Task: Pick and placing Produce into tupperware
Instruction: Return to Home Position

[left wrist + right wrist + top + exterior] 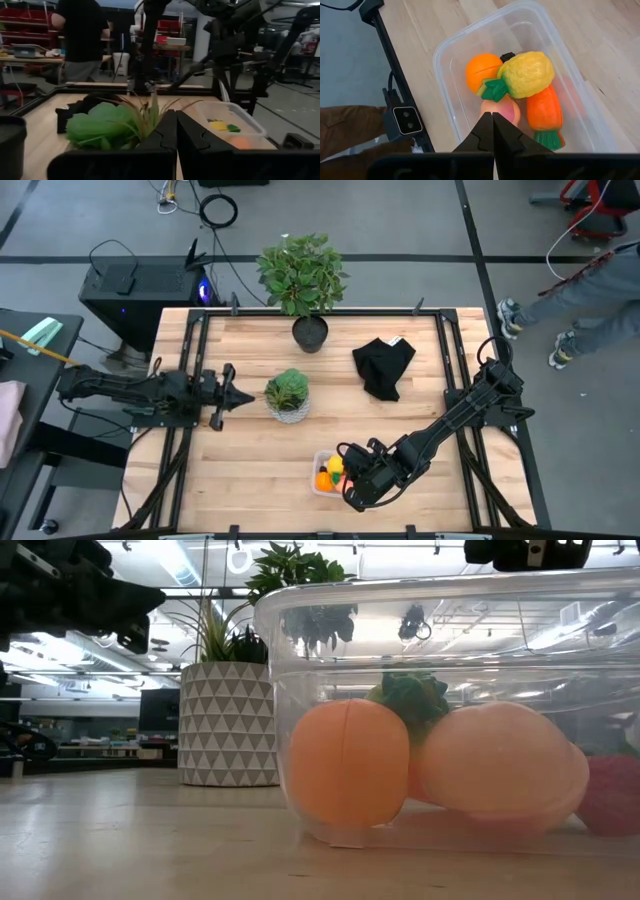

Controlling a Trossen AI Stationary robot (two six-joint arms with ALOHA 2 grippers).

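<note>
While the right pincer [493, 131] hangs above the tupperware [451, 95], its fingers are pressed together with nothing held. In the right wrist view the tips line up over the peach-coloured piece [504, 107], clear of it. Around that piece, all inside the container: orange ball [481, 71], yellow piece [529, 74] lying on top, carrot [544, 111] on the right in that view. The high view puts the tupperware at the front edge of the bench [250, 470], right of centre. Left pincer [243, 397] is well apart, fingers together and empty, just beside the succulent [288, 392]. Black cloth [383, 366] lies farther back.
</note>
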